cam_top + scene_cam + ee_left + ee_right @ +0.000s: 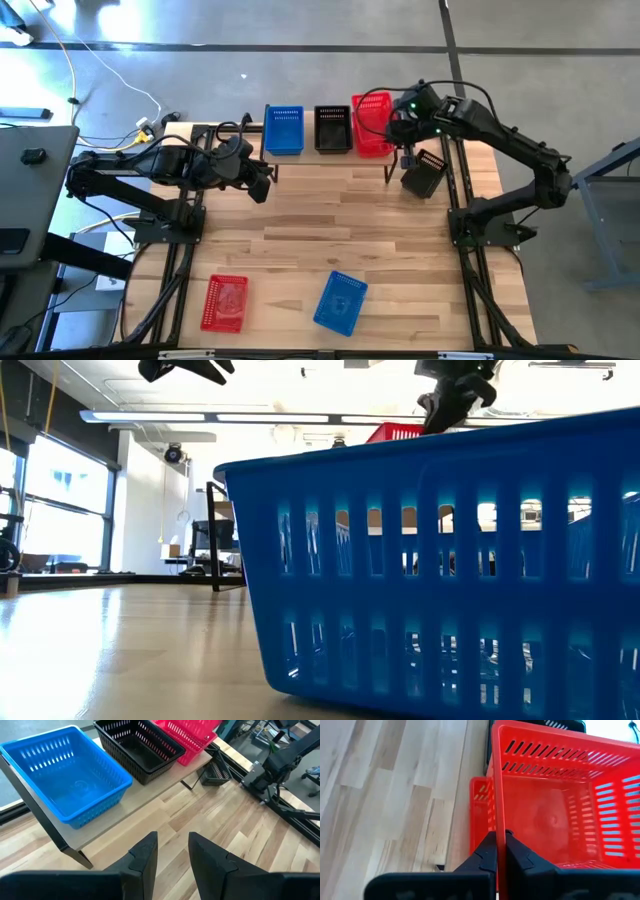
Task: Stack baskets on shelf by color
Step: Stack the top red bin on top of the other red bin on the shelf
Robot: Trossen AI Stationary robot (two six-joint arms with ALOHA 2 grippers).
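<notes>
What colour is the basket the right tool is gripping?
Red: the basket pinched by the right tool, best seen in the right wrist view.

Floor (330,25) beyond the table is grey concrete with dark seam lines; yellow and white cables (100,75) trail across it. Low view: tall windows (50,500) far side, long ceiling light strips (200,417), white walls, dark chair (215,540).

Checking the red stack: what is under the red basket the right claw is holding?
Another red basket sits under the held red basket, on the shelf beside the black basket. The right claw pinches the upper one's rim. The lower basket's inside is covered.
</notes>
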